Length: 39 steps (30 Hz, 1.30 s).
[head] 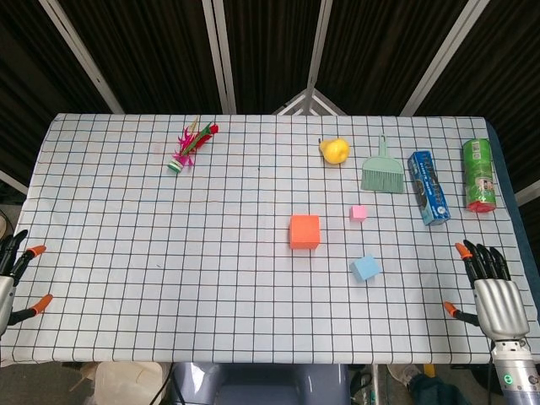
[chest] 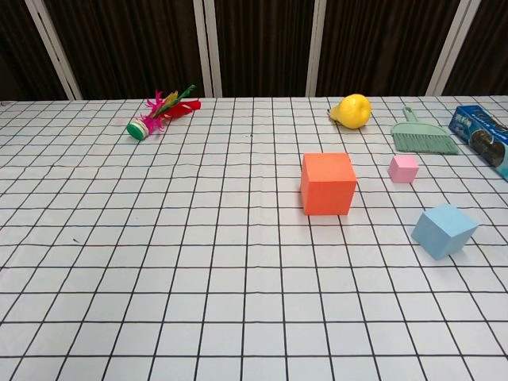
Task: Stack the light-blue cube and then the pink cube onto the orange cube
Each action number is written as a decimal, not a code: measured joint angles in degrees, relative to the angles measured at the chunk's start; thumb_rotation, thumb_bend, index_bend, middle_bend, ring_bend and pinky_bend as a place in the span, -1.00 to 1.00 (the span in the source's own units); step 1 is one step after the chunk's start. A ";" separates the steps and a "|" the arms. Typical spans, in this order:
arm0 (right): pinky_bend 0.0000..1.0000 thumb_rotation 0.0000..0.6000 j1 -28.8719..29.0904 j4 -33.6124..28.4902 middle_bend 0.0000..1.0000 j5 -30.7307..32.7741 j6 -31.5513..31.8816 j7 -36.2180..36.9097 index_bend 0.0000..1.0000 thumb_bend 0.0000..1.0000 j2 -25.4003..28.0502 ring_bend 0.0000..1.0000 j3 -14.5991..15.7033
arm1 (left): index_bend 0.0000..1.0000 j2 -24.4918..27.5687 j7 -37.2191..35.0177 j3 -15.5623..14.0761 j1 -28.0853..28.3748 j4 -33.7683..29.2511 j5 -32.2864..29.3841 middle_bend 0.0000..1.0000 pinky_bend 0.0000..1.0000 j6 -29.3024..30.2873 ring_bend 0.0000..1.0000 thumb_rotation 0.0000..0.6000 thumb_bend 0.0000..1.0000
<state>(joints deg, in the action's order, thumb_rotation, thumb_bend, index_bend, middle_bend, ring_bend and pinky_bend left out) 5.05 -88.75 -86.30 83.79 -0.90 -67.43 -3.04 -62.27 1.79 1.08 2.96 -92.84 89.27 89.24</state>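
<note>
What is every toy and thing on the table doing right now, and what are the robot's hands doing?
orange cube: on the table, nothing stacked on it
light-blue cube: on the table, alone
pink cube: on the table, alone
left hand: open, at the table's edge
right hand: open, holds nothing
green can: lying on its side
blue box: lying flat
yellow pear: beside the green brush

The bench (head: 169,253), under a grid cloth, carries an orange cube (head: 305,231), pink cube (head: 359,213) and light-blue cube (head: 365,267) — the last nearest the right hand (head: 495,295) — plus a shuttlecock (head: 190,145), pear (head: 334,150), dustpan brush (head: 383,171), blue packet (head: 429,187) and green can (head: 479,175).
</note>
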 measured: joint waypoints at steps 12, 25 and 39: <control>-1.00 1.00 1.32 0.58 -0.85 -0.31 -2.88 2.39 -0.94 -0.79 -0.29 -0.92 0.46 | -0.60 -0.04 1.53 -0.16 0.08 -0.88 -0.24 -0.99 -0.96 -0.87 -1.00 1.00 -0.59; -1.00 1.00 12.45 13.27 -0.85 -11.76 -9.97 3.18 -0.94 -0.79 -2.72 -0.92 1.18 | -0.60 -0.78 4.64 0.69 0.75 -0.93 -3.95 -1.00 -0.96 -3.42 -1.00 1.00 -0.59; -1.00 1.00 19.97 27.18 -0.85 -15.04 -16.13 9.97 -0.92 -0.79 -7.28 -0.92 4.00 | -0.60 -2.78 10.36 0.41 1.09 -1.90 -4.75 -1.00 -0.96 -4.25 -1.00 1.00 -0.59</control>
<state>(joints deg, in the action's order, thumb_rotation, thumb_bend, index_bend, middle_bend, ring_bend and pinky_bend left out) 25.02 -61.57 -101.34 67.66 9.08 -74.71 0.96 -65.05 12.15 1.49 4.05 -94.74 84.52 84.99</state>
